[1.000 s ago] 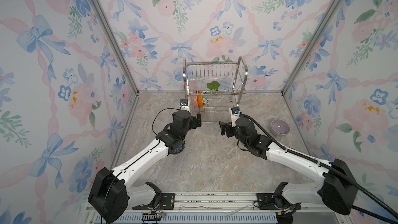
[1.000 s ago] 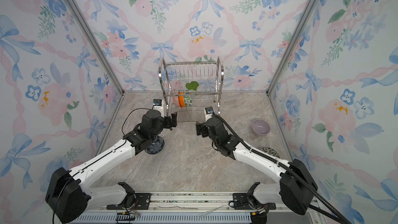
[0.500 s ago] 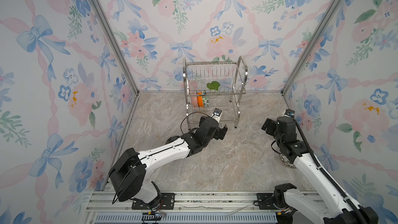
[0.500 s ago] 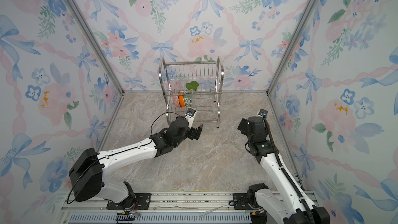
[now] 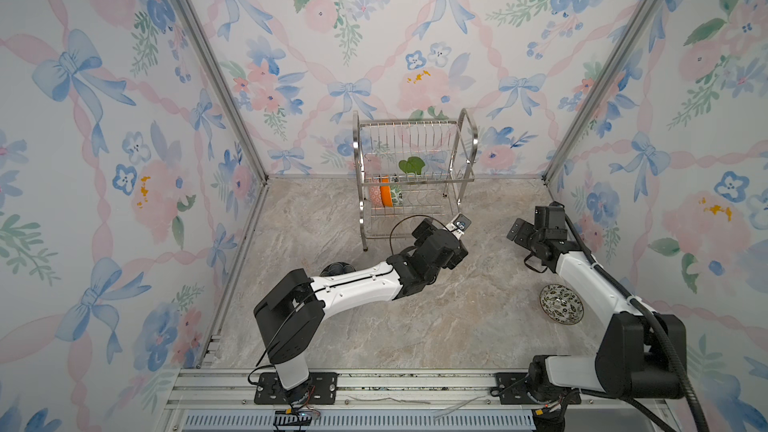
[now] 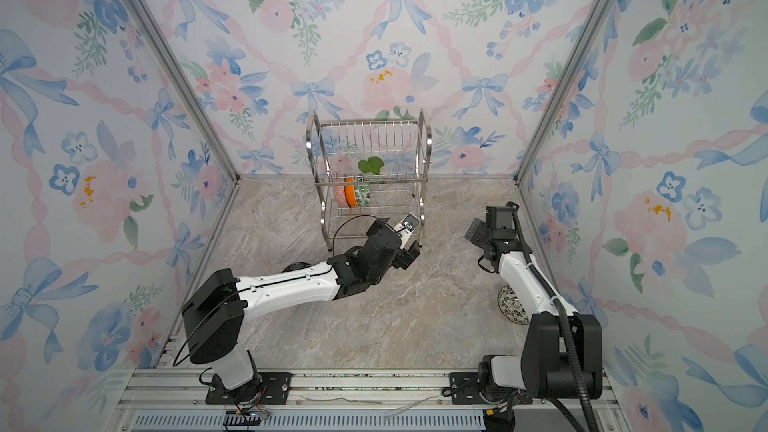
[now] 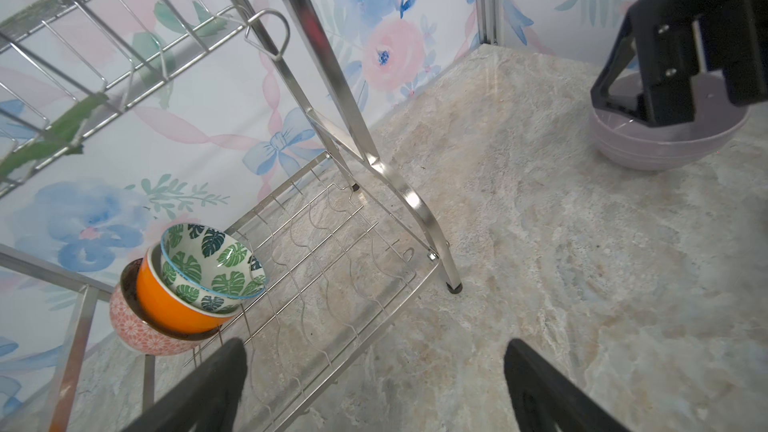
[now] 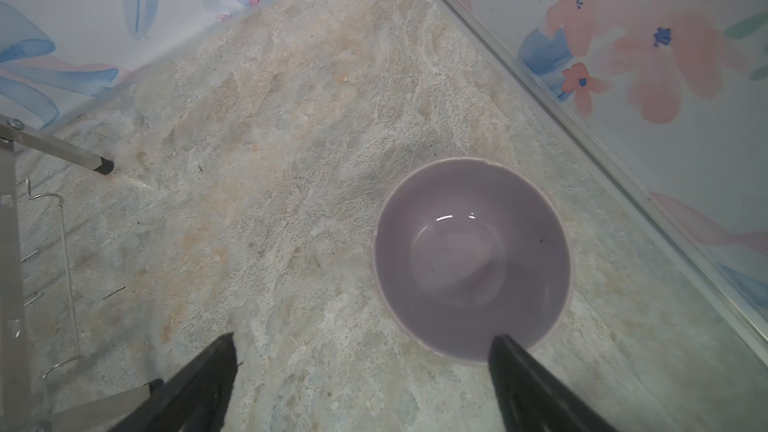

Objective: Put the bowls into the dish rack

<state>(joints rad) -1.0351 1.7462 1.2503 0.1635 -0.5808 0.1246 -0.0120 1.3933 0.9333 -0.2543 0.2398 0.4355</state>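
lilac bowl (image 8: 471,259): glossy, round, upright | dish rack (image 7: 384,168): holds three nested bowls (image 7: 208,259), tilted | both jaws apart

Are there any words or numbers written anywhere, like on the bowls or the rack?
None: nothing here can be read. The leaf bowl, orange bowl, pink bowl and lilac bowl bear only patterns or plain colour; the dish rack is bare metal, the walls show bows and flowers.
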